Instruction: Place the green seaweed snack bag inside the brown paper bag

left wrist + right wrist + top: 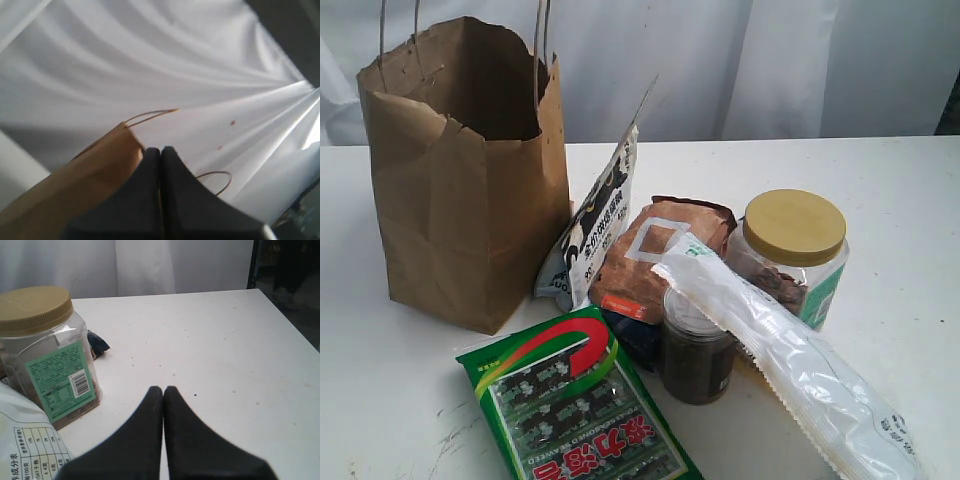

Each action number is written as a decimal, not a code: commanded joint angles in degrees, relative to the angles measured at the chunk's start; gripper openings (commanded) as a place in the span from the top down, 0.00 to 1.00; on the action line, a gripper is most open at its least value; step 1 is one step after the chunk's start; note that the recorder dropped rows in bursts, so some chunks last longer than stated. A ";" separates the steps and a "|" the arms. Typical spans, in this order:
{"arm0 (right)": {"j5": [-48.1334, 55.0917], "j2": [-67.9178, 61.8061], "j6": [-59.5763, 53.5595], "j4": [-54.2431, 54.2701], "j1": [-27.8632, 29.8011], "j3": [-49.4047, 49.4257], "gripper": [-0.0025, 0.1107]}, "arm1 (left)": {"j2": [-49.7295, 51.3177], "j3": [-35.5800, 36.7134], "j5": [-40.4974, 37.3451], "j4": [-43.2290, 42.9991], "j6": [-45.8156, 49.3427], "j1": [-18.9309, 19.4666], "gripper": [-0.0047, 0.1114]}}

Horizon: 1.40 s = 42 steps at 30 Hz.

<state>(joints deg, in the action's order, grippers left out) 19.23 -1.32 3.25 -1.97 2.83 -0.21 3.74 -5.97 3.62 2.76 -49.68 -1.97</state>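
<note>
White curtain cloth (720, 60) is hung behind a white surface (900, 200) on which the goods are gathered. At the far left, the brown paper bag (460, 220) is stood upright with its mouth open and its twine handles (398, 30) raised above the creased rim. The green seaweed snack bag (575, 410) is laid flat on the surface in front of the paper bag, close to its base and outside it; its near end is cut off by the frame.

A white-and-black pouch (595, 235) is leaned against the paper bag's right side. Next to it a reddish-brown crinkled packet (655, 265) is propped, with a small dark-filled jar (695, 355) set before it. Further right a clear plastic jar with a yellow lid (790, 255) is placed. A long clear plastic packet (790, 370) is laid slantwise over the small jar.

In the left wrist view, the left end effector (160, 150) is seen with its fingers pressed together and nothing held, the paper bag's rim in view past it. The right end effector (163, 389) is likewise closed tight and empty, held over bare surface near the yellow-lidded jar.
</note>
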 commanded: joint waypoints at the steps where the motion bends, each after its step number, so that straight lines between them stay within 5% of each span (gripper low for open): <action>1: -0.97 0.43 0.09 0.15 0.30 0.21 0.98 | 15.87 -16.86 -24.78 -0.15 9.31 -0.33 0.96; 5: -0.97 0.43 0.09 0.15 0.30 0.21 0.98 | 37.24 -29.89 -40.62 14.46 31.99 -0.33 0.94; 8: -0.97 0.43 0.09 0.15 0.30 0.21 0.98 | 49.59 -30.32 -40.89 28.69 47.07 -0.33 0.75; 13: -0.97 0.43 0.09 0.15 0.30 0.21 0.98 | 63.66 -30.32 -44.84 44.77 64.16 -0.33 0.73; 25: -0.97 0.43 0.09 0.15 0.30 0.21 0.98 | 73.45 -30.32 -57.99 46.43 71.82 -0.33 0.73; 42: -0.97 0.43 0.09 0.15 0.30 0.21 0.98 | 73.73 -30.32 -57.53 52.22 72.25 -0.33 0.73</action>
<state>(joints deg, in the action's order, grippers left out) 19.14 -1.32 3.25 -1.97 2.83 -0.21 77.46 -35.87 -53.67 53.45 22.08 -1.97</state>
